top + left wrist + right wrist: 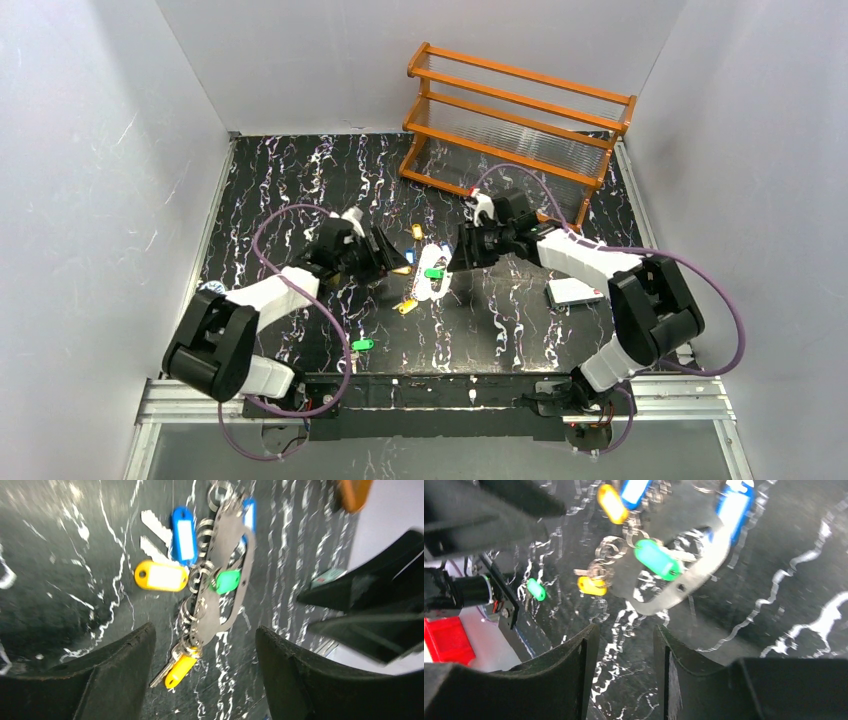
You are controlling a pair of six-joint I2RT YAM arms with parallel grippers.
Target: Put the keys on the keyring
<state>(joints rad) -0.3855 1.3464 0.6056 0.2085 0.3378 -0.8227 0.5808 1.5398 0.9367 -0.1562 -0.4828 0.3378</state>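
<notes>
Seven keys lie on the worktop (280,180): three yellow keys (405,306), one of them nearer orange, two green keys (433,272) and two blue keys (183,532). There is one keyring (215,612), its small wire rings (205,527) too blurred to count. One wooden rack (520,115) stands at the far right corner, one flat white box (573,290) near the right edge.

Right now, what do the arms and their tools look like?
White links and bulky black joints on left arm and right arm, a purple cable looping along each. The left tool and right tool each have two matte black wedge-shaped fingers.
</notes>
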